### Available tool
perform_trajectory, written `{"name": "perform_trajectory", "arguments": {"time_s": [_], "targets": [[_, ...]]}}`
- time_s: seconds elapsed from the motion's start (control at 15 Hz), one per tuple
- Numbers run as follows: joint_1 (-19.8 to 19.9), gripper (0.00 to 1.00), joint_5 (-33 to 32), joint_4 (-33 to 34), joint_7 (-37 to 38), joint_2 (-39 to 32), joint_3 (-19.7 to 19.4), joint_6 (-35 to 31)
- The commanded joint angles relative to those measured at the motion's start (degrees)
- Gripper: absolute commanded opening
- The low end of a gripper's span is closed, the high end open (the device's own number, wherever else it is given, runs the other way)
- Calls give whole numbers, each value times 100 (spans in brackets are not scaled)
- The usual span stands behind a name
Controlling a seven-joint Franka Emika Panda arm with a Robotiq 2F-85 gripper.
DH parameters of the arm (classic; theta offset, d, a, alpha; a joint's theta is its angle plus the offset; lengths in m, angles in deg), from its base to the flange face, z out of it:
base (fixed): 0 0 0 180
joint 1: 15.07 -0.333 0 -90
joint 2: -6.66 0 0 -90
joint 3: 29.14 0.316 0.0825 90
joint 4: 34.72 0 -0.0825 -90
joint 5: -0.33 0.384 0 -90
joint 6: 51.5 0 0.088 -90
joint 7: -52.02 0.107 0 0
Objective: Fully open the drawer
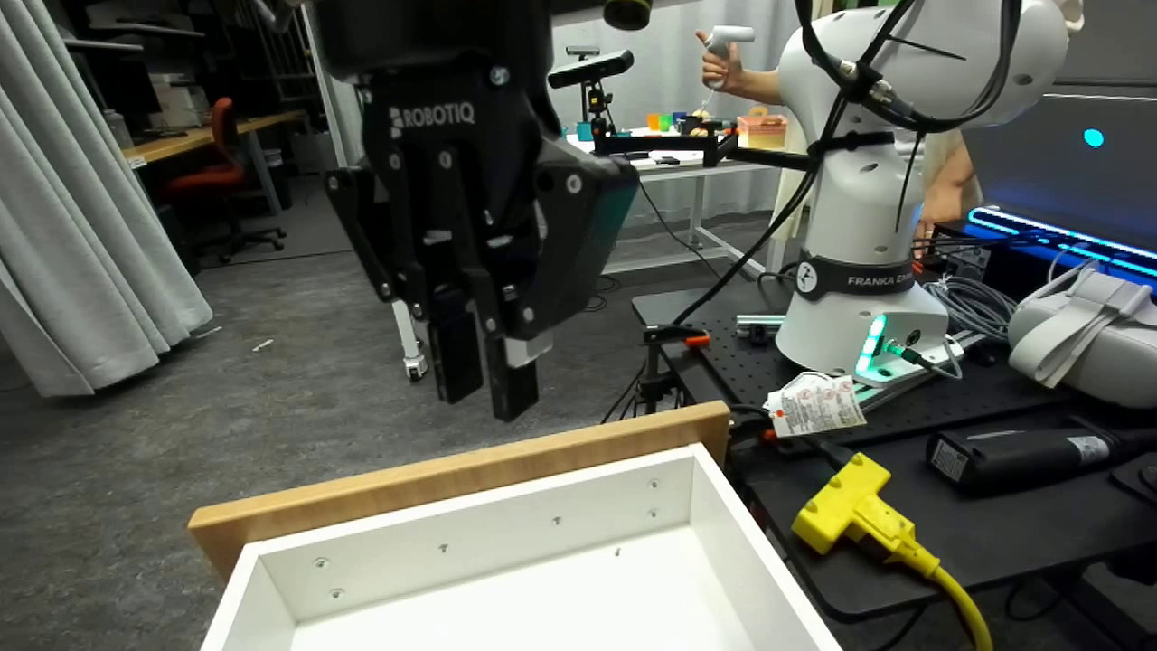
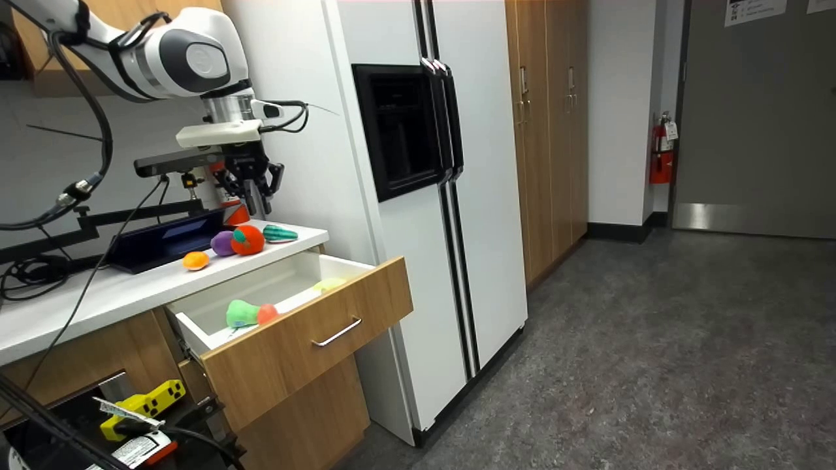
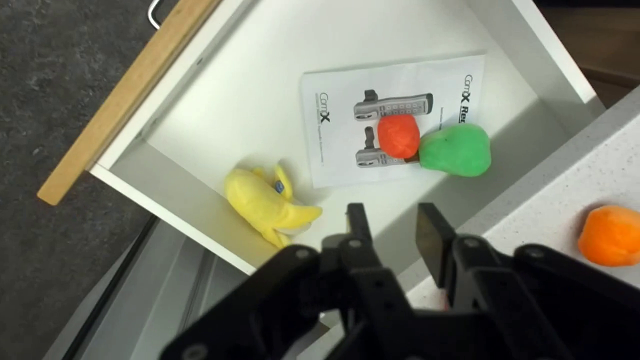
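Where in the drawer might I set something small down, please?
In the wrist view, the floor of the drawer looks bare between the front panel, the printed sheet and the yellow toy. The sheet's lower right is crowded: the red toy and green toy sit there side by side.

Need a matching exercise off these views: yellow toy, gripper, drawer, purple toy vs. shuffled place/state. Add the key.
Things:
1. yellow toy
2. gripper
3. drawer
4. purple toy

Place or state:
A. pulled out
B. on the white countertop
C. lying inside the drawer
D. jaws apart, nothing held

Pairs: 1-C, 2-D, 3-A, 4-B
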Motion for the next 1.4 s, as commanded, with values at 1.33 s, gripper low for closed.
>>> {"name": "perform_trajectory", "arguments": {"time_s": [1.33], "targets": [[0, 100, 500, 659, -605, -332, 128, 112]]}}
